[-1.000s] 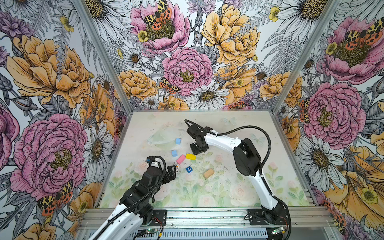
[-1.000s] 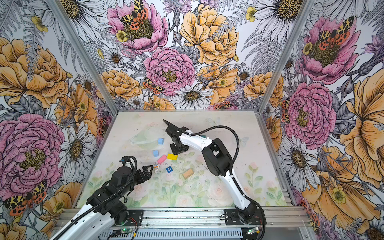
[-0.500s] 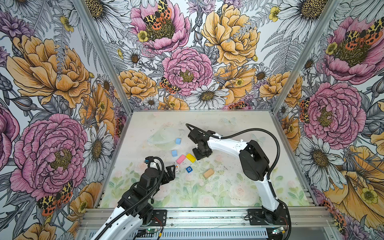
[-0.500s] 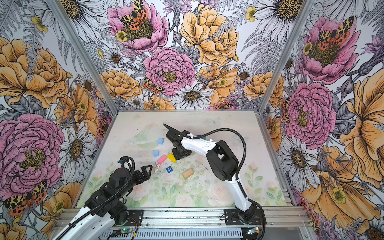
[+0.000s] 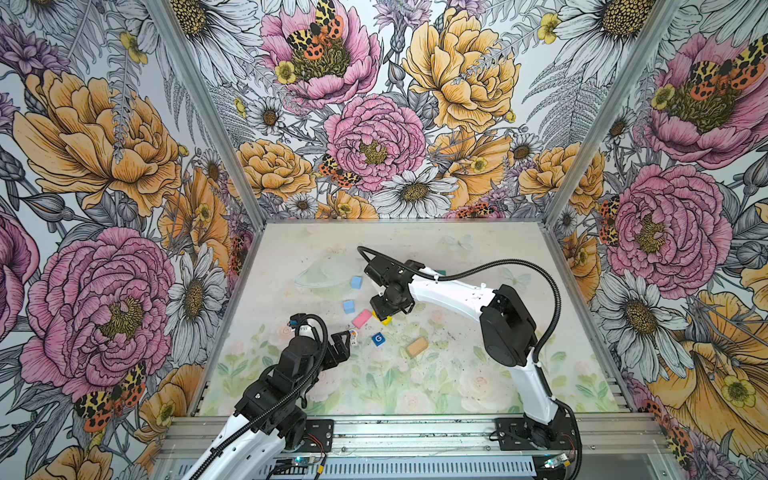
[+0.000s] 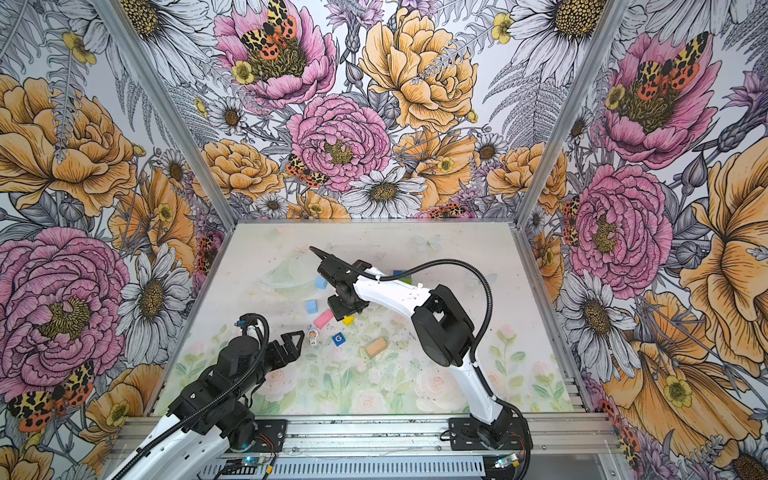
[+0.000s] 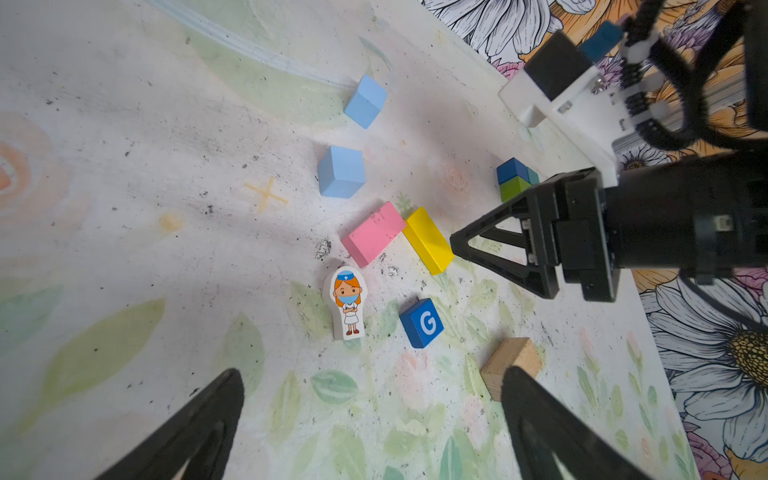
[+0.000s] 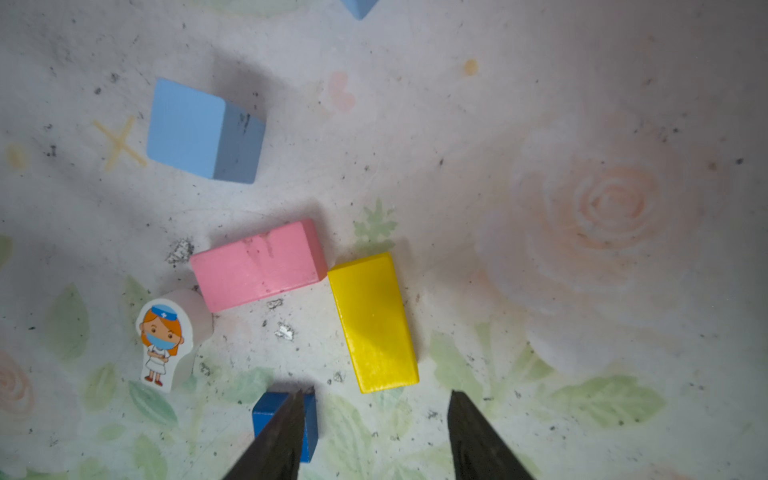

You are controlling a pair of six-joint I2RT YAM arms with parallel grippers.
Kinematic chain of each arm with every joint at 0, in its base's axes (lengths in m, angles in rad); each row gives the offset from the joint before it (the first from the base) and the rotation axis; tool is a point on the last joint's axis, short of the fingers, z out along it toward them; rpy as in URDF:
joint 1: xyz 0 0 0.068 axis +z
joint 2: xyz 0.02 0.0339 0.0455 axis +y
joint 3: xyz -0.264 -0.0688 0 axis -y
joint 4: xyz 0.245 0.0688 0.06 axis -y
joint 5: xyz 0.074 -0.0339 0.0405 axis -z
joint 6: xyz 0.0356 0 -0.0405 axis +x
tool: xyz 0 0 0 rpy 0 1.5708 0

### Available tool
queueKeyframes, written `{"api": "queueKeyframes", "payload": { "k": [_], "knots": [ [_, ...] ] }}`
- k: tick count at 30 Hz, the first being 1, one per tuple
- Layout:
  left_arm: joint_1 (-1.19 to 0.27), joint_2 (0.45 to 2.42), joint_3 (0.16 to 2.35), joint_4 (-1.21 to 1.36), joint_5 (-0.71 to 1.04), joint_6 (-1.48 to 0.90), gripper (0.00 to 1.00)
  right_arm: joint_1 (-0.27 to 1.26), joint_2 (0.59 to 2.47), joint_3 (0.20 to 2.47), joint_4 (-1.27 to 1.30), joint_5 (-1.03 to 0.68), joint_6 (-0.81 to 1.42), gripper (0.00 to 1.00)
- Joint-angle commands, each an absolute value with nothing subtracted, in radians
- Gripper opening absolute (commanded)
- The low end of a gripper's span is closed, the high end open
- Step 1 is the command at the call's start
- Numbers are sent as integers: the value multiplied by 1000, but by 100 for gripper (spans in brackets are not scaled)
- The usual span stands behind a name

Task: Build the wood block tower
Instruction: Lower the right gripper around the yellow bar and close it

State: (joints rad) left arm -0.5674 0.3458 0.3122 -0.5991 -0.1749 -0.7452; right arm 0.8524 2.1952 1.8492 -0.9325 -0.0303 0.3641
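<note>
The right gripper, jaws apart, hides most of the yellow brick from above; the left gripper gapes empty. A half-hidden block looks green; a blue cube reads "G".

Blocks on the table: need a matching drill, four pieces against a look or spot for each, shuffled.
Things:
1. pink brick
2. tan brick
3. toy figure
4. dark blue cube

Descriptions:
a. white G on its face
b. right beside the yellow brick
c. lying flat, nurse picture up
d. bare unpainted wood

Pairs: 1-b, 2-d, 3-c, 4-a
</note>
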Motion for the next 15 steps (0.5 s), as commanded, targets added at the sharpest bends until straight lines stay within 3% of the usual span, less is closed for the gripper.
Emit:
{"api": "queueKeyframes", "payload": {
  "k": [1,15],
  "knots": [
    [-578,360,331,-601,-190,-753,98,850,2230,1889,-928,-5,334,58],
    [-578,381,346,-601,-196,-751,98,845,2302,1929,-938,32,317,59]
  ]
}}
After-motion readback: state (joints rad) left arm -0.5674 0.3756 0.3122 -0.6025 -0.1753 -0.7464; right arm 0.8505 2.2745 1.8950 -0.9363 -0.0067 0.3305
